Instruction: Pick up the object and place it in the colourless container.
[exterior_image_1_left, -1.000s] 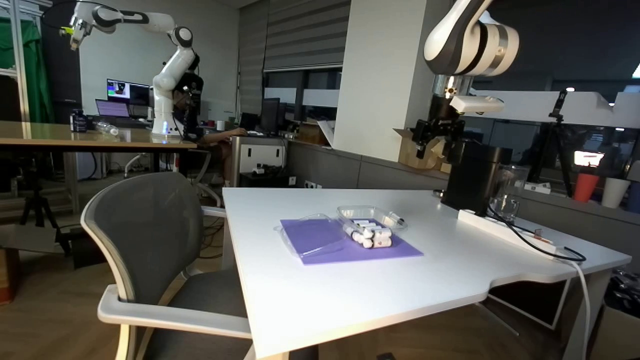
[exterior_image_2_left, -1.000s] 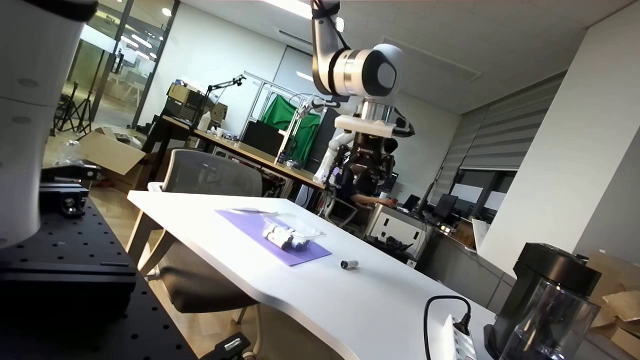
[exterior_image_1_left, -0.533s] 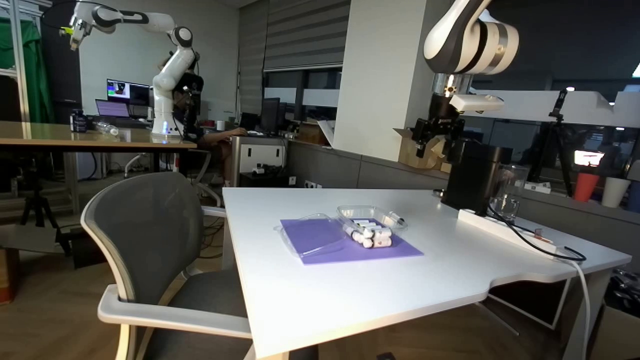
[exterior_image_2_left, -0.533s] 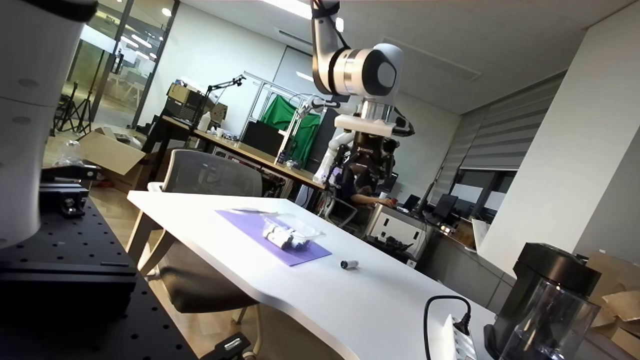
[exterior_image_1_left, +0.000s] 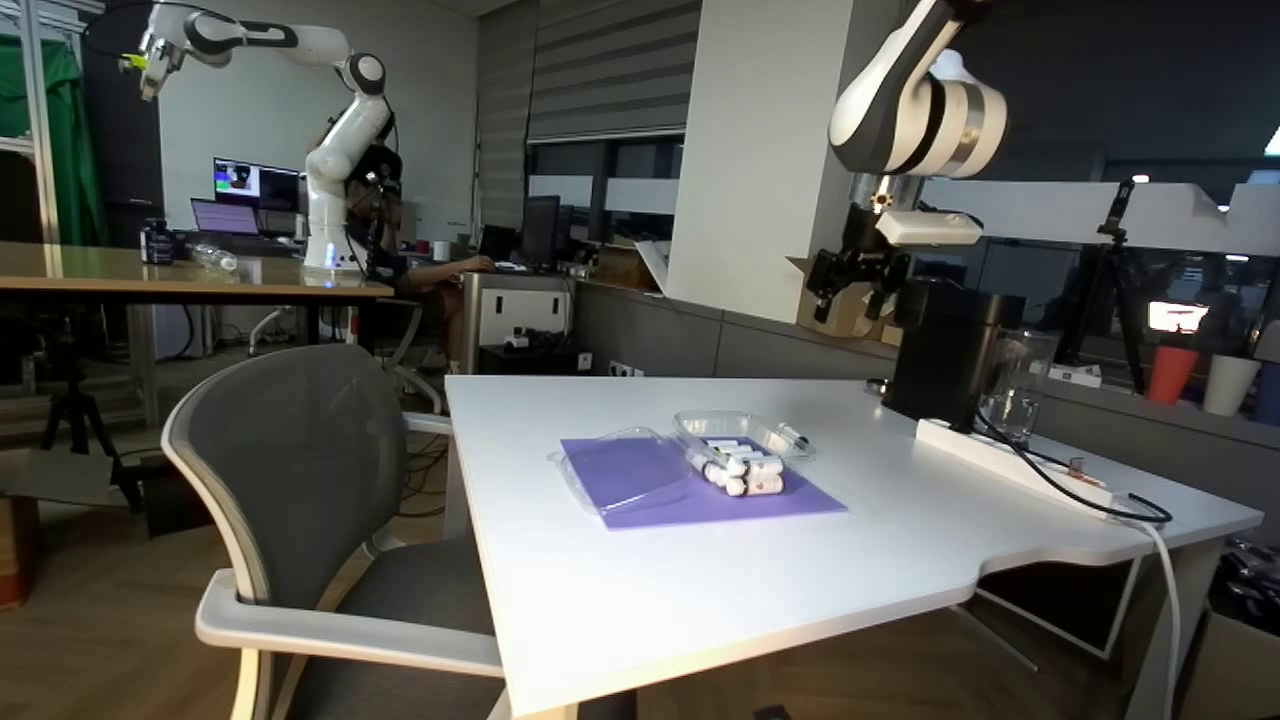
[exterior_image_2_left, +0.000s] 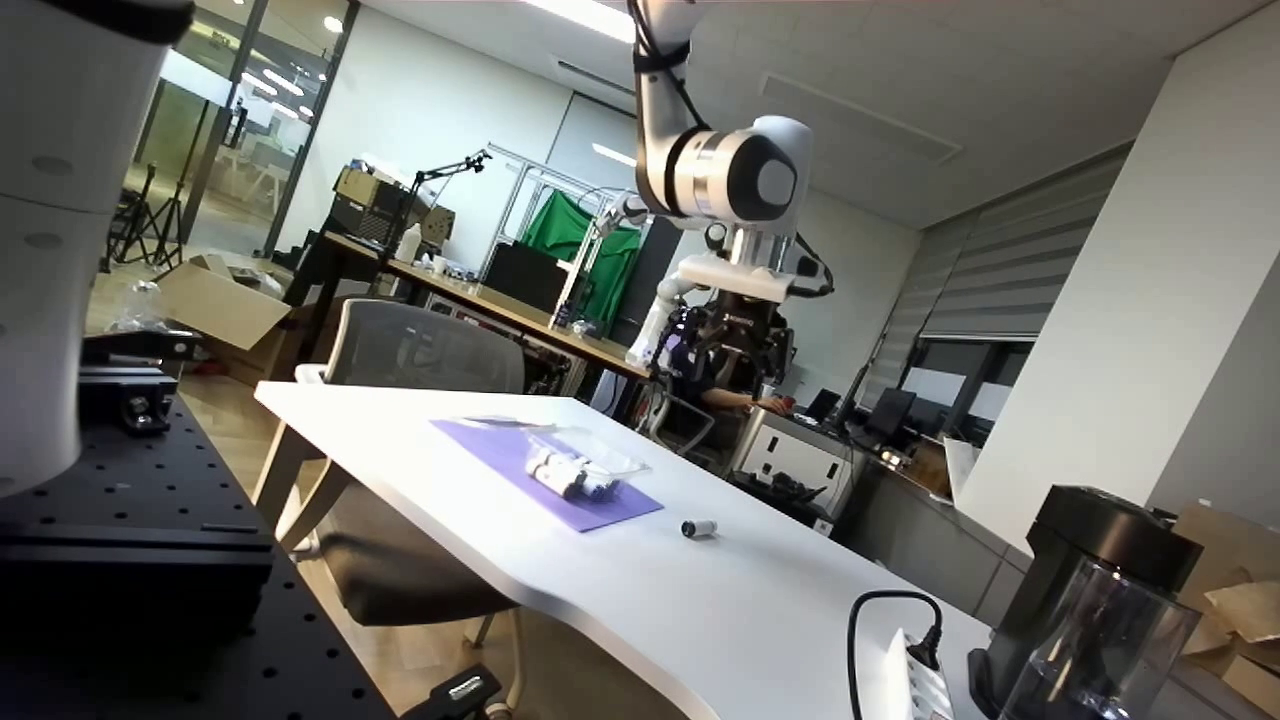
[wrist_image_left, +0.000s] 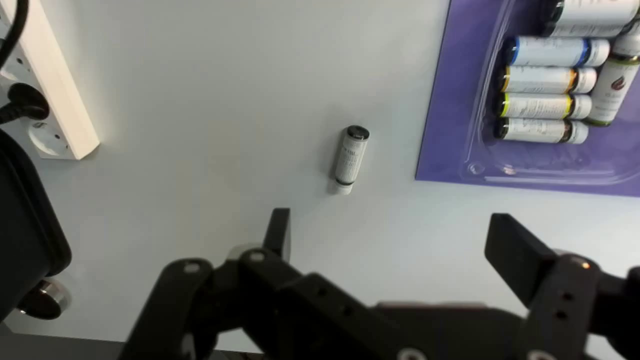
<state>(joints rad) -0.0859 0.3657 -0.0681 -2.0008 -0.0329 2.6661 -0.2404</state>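
Observation:
A small bottle (wrist_image_left: 351, 159) with a white label, white cap and black base lies on its side on the white table, off the purple sheet. It also shows in an exterior view as the loose bottle (exterior_image_2_left: 699, 528). The colourless container (wrist_image_left: 555, 179) is a clear plastic tray on the purple sheet, holding several similar bottles. High above the table, my gripper (wrist_image_left: 390, 216) stands wide open with only table surface visible between its fingers. In the wrist view the loose bottle sits beyond the fingertips, nearer the left one. Both exterior views show the gripper (exterior_image_1_left: 850, 308) (exterior_image_2_left: 740, 370) raised and apart from everything.
A clear lid (exterior_image_1_left: 630, 470) rests on the purple sheet (exterior_image_1_left: 700, 515) beside the container. A tall black appliance (exterior_image_1_left: 945, 350) with a clear vessel stands at the table's end, near a white power strip (exterior_image_1_left: 1010, 470) with a black cable. A chair (exterior_image_1_left: 300, 480) stands along another edge.
Within the last half second the arm has come down a little; in an exterior view it has also shifted slightly left. The gripper stays open, and the bottle and container have not moved.

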